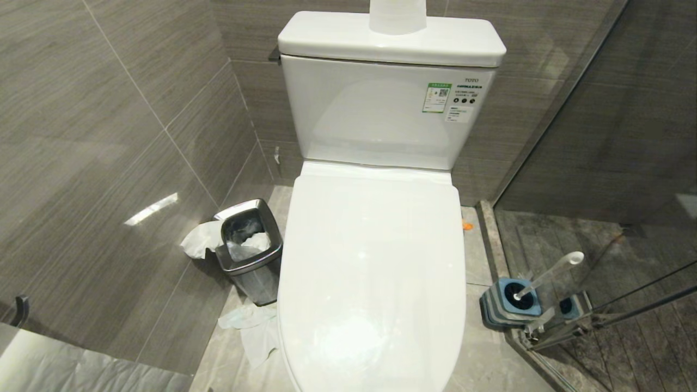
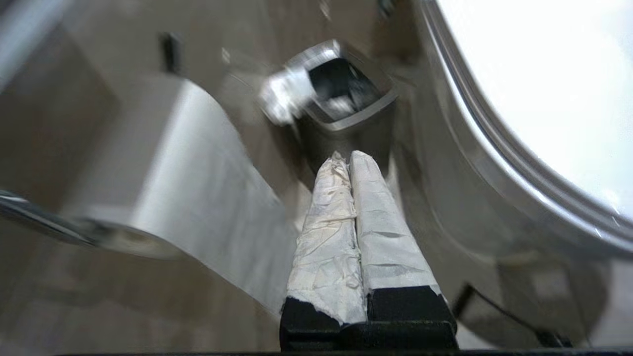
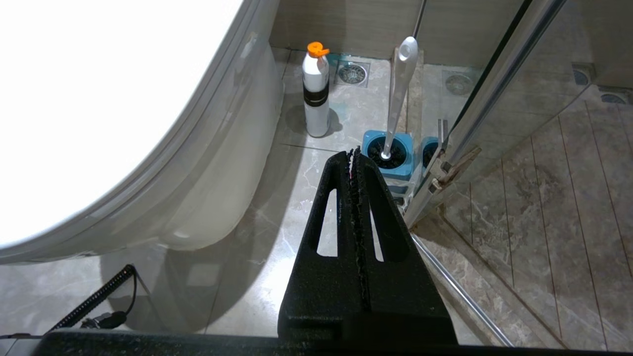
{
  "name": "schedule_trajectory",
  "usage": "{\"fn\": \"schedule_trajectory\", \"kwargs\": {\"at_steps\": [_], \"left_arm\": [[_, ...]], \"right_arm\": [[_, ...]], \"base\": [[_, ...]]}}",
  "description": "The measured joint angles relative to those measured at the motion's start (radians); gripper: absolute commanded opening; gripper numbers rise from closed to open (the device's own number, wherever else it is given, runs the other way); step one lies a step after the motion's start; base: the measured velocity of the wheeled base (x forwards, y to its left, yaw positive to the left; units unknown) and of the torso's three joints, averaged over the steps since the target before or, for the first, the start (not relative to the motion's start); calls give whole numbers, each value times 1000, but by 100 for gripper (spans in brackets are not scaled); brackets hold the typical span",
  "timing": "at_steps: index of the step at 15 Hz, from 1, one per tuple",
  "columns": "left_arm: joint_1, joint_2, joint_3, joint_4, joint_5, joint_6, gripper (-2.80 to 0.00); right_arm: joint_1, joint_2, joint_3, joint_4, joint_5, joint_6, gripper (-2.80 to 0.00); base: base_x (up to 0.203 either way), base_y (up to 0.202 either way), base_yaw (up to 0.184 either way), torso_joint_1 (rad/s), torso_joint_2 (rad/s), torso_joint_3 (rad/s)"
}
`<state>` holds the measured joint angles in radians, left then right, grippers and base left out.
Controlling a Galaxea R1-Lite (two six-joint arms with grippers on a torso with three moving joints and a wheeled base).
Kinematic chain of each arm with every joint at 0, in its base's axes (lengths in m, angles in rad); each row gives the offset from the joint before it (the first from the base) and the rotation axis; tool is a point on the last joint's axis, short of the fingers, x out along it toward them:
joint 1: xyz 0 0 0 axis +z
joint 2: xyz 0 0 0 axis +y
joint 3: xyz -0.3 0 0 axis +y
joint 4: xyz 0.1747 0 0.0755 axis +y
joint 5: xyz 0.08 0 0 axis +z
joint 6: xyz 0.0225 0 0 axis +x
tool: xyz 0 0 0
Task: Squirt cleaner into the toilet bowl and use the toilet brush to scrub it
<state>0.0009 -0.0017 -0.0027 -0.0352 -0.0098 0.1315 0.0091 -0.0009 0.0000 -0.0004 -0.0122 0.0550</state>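
The toilet bowl (image 1: 375,272) sits straight ahead with its lid down flat over the seat, so the basin is covered and, judging from that, the lid has to come up before any cleaner can go in. The cleaner bottle (image 3: 316,94), white with an orange cap, stands upright on the floor on the robot's right side of the bowl, near its base. To the right of it and nearer the robot the toilet brush (image 3: 398,99) stands in its blue holder (image 3: 388,155), its long handle leaning slightly and rising toward the glass shower door (image 3: 494,99). Both lie ahead of the right end effector (image 3: 355,153), which is pinched fully closed and empty; that arm is clearly the nearer one. The left end effector (image 2: 347,160), tape-wrapped, is likewise pressed shut and empty, pointing at the steel bin (image 2: 341,94) on the bowl's other side. The floor is glossy stone tile; the room is tight, with tiled wall left and glass right.
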Motion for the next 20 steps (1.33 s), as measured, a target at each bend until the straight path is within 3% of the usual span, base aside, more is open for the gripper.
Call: {"fn": "schedule_trajectory", "kwargs": {"at_steps": [5,11,14,20], "left_arm": [[-4,2,-8,94,-35,-19,-280],[-6,1,-12,91,-30,-29,-280],[-5,0,-10,81,-14,-106,-280],[-6,0,-7,71,-10,-111,-280]], "right_arm": [[0,0,0,0,1,0,-280],[0,0,0,0,1,0,-280],[0,0,0,0,1,0,-280],[1,0,0,0,1,0,-280]], "base": [[0,0,0,0,0,0],[0,0,0,0,0,0],[0,0,0,0,0,0],[0,0,0,0,0,0]]}}
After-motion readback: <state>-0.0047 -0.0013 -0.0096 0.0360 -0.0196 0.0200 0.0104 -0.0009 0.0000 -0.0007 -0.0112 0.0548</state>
